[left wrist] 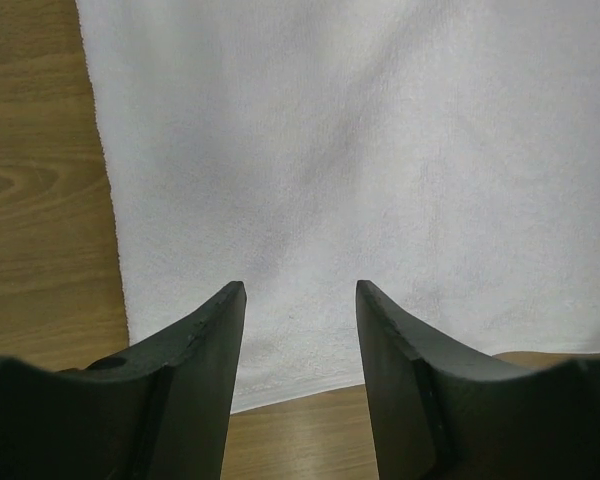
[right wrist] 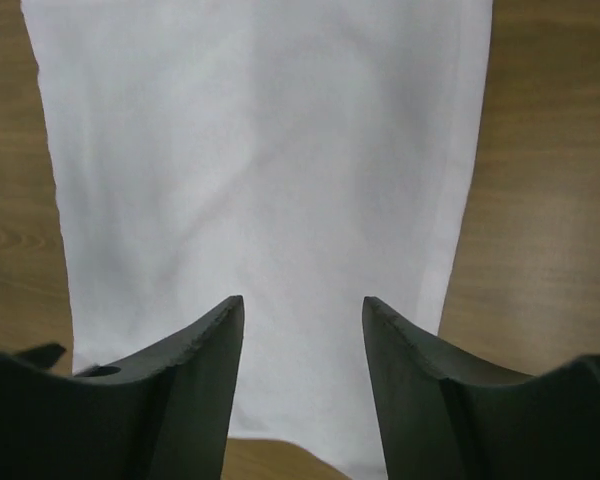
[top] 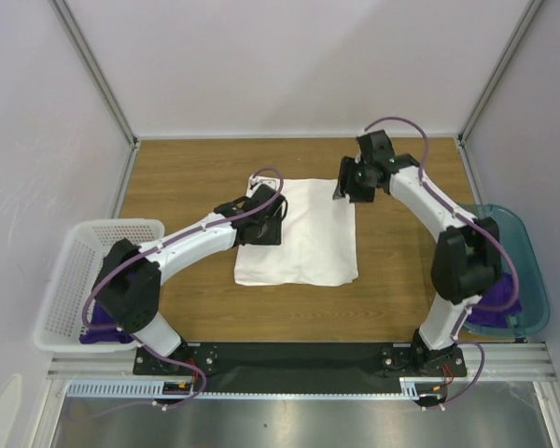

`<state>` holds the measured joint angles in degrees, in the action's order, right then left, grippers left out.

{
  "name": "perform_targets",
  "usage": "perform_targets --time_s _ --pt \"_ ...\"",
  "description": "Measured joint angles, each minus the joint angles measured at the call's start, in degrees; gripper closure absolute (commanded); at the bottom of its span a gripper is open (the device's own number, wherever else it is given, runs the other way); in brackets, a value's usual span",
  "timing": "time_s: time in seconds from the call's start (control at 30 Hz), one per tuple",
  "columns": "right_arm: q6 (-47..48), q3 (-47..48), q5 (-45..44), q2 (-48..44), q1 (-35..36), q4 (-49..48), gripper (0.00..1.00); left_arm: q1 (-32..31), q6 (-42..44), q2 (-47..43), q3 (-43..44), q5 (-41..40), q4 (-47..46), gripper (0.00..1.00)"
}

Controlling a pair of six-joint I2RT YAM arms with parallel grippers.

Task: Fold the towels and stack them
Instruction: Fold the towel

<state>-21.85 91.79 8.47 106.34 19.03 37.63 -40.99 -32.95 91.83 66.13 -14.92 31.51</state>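
Observation:
A large white towel [top: 308, 238] lies flat and spread out as a rectangle in the middle of the wooden table. My left gripper [top: 276, 224] is open and empty over the towel's left edge; the left wrist view shows the towel [left wrist: 360, 150] between and beyond the open gripper [left wrist: 300, 295]. My right gripper [top: 344, 193] is open and empty above the towel's far right corner; the right wrist view shows the towel [right wrist: 260, 150] under the open gripper [right wrist: 302, 305]. A purple towel [top: 101, 334] lies in the white basket. More purple cloth [top: 495, 313] lies in the teal bin.
A white perforated basket [top: 65, 280] stands at the table's left edge. A teal plastic bin [top: 532, 271] stands at the right edge, partly behind the right arm. Bare wood table [top: 187, 177] surrounds the towel. Enclosure walls stand behind and at the sides.

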Motion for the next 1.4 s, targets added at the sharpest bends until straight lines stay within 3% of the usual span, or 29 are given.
perform_targets --time_s 0.1,0.2,0.3,0.4,0.97,1.4 --pt "-1.31 -10.16 0.04 -7.50 0.35 0.13 0.58 0.57 0.07 -0.02 -0.28 0.26 0.61 0.46" --pt "-3.19 -19.74 0.13 -11.37 0.94 -0.76 0.85 1.81 0.07 -0.09 -1.42 0.87 0.50 0.46" --pt "-4.92 -26.82 0.02 -12.07 1.95 -1.25 0.96 2.93 0.07 -0.70 -3.78 1.81 0.35 0.46" --pt "-5.90 -30.71 -0.04 -12.20 3.21 -1.68 1.00 3.39 0.04 -1.68 -5.84 2.34 0.24 0.47" --pt "-6.60 -40.33 -1.73 -17.46 5.90 -1.09 1.00 4.76 -2.64 -8.68 -15.89 3.52 -1.40 0.46" --pt "-6.60 -41.46 -2.58 -20.00 8.35 1.68 1.00 8.28 -5.88 -10.36 -20.55 3.56 -1.40 0.44"
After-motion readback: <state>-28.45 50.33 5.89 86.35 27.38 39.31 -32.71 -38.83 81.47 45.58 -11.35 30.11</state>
